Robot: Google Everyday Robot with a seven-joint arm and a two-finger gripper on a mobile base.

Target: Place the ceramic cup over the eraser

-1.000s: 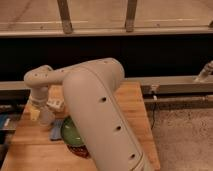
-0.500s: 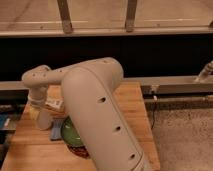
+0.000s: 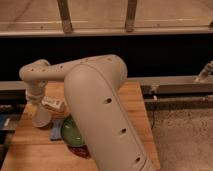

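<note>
Ceramic cup (image 3: 42, 120): small, whitish, slightly tapered, upright above the wooden table (image 3: 136, 102) at the left of the frame, a little below mid-height, near the table's left edge. Directly above it, gripper (image 3: 40, 111), pointing down at a slant from the wrist, jaws clenched on the cup's upper part; fingers and cup alike in colour, so the line between them hard to trace. Just right of the gripper, white labelled tube (image 3: 54, 104), lying tilted, its near end touching or almost touching the gripper; which of the two not discernible. Below and right of the cup, flat blue pad (image 3: 56, 131), lying on the table, its right side beside the green bowl (image 3: 75, 134); bowl much larger than the cup, partly covered by the arm. At the bowl's lower edge, dark red object (image 3: 81, 151), shape unclear. Across the centre and lower right of the frame, cream robot arm (image 3: 100, 110), bent at an elbow in the upper left, dotted with small dark holes, hiding much of the table. Beyond the table, grey metal rail (image 3: 175, 86) running left to right, a wide black band above it, and two metal uprights (image 3: 65, 15) at the top of the frame. To the right of the table, speckled grey floor (image 3: 185, 137). At the far left edge, small blue item (image 3: 7, 122), off the table, not identifiable.
</note>
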